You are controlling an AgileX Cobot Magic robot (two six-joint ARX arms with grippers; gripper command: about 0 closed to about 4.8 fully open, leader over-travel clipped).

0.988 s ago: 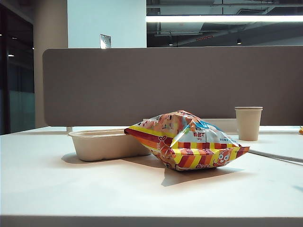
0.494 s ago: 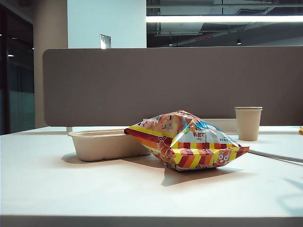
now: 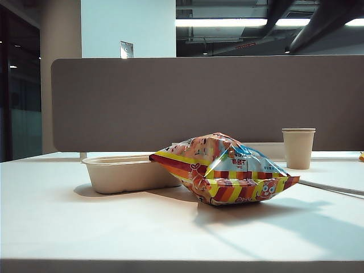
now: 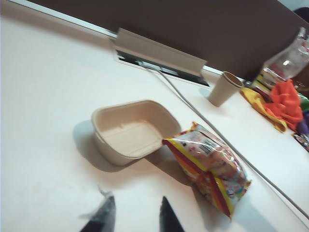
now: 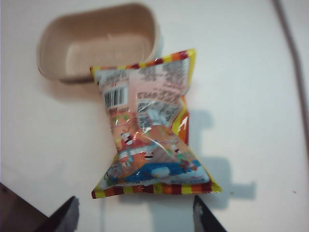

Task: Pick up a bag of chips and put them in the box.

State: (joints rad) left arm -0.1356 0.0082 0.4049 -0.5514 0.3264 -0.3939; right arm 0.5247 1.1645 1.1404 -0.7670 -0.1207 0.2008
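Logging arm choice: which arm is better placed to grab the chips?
Right, probably: the right gripper hangs over the bag of chips, jaws spread either side of it. The left gripper sits off beside it.

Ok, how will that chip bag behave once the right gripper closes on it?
The bag of chips looks puffed and glossy, so probably light but slippery. It likely dents and sags when pinched. The right gripper hangs open above it; the left gripper sits aside.

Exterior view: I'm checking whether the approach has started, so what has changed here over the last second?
A dark arm has come into the top right of the exterior view, and its shadow now falls on the table right of the bag of chips. Nothing was grasped or released. The bag, the box and the paper cup stayed put.
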